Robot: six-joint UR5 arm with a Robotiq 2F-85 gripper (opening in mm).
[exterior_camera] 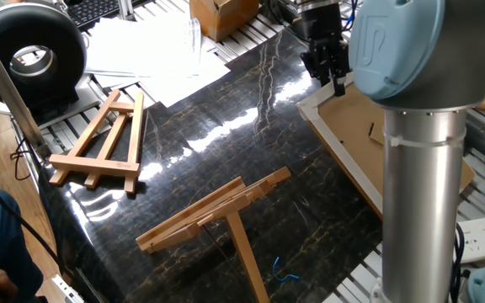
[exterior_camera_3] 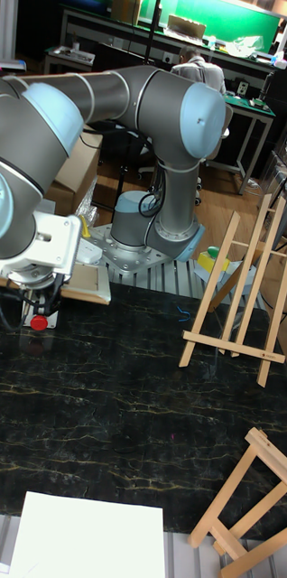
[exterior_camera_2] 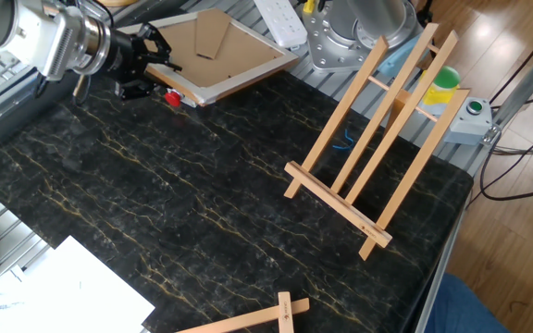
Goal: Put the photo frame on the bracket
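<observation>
The hand grips the corner of the photo frame, tilting that corner off the dark desk at about 11 o'clock in the other fixed view, well apart from the bracket standing at 3 o'clock.

The photo frame is face down, so I'm looking at its brown fibreboard back with the white border all round and the brown stand flap folded against it. It sits at the edge of the dark marbled surface, and the corner nearest my gripper is tilted up a bit. The bracket is well apart from it: light wood, long parallel slats, standing upright on the lower ends of its outer slats and leaning back on its single rear leg.
</observation>
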